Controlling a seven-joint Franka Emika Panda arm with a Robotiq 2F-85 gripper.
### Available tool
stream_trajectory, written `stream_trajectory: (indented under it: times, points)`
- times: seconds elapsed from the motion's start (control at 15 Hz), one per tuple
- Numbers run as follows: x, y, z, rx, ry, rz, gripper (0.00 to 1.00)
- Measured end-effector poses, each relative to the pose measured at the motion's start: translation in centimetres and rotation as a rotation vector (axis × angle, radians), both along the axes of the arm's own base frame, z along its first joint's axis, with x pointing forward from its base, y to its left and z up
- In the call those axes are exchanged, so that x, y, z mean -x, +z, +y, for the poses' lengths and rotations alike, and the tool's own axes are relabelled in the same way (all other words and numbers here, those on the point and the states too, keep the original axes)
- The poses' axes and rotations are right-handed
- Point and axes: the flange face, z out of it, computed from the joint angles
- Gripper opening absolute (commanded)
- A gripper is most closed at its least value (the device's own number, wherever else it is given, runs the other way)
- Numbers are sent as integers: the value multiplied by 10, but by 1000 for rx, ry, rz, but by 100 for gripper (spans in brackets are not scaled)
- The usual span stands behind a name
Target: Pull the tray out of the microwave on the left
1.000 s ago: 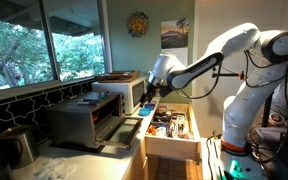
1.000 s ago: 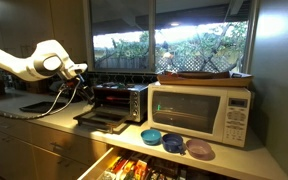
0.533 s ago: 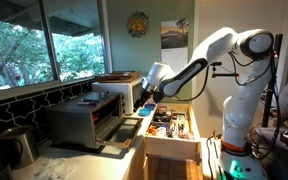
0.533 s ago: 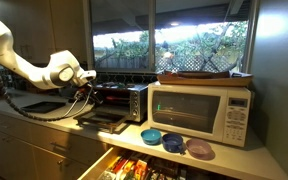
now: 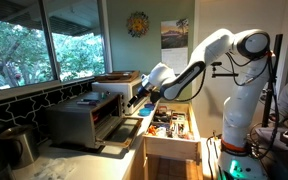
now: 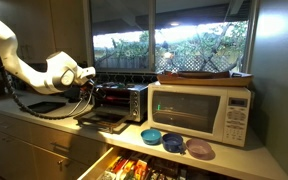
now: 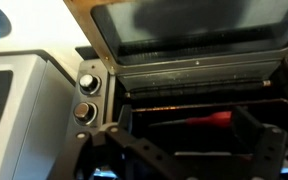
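- The step in hand is the approach: the pincer [image 7: 199, 138] hangs in front of the open mouth of the grey oven [image 6: 121, 99] and has not yet taken hold of anything.
- In the wrist view its two fingers [image 7: 121, 135] are spread wide apart, with nothing between them.
- The oven stands on the kitchen counter [image 6: 44, 122], left of the white microwave [image 6: 202, 112]. Its door [image 6: 100, 121] is dropped down flat in front of it.
- The tray [image 7: 189, 100] is inside the dark cavity. I believe the thin dark edge across the mouth belongs to it, but it is hard to separate from the shadow.
- In an exterior view the pincer [image 5: 137, 98] is near the front of the oven and above the door, apart from both.
- My judgement of the next move: go deeper and lower until the fingers are over and under the near edge of the tray, press them together, then pull straight out over the door.
- The edge is thin, so the height must be exact, otherwise the fingers may slip off.
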Motion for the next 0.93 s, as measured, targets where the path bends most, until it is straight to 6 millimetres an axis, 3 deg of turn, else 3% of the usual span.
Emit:
stream_trajectory:
  times: [0.53,0.93]
  points:
    - [-18,-42,-25,-70,22,-191,100]
    - [-23,-54,-15,-93,39,-192,100]
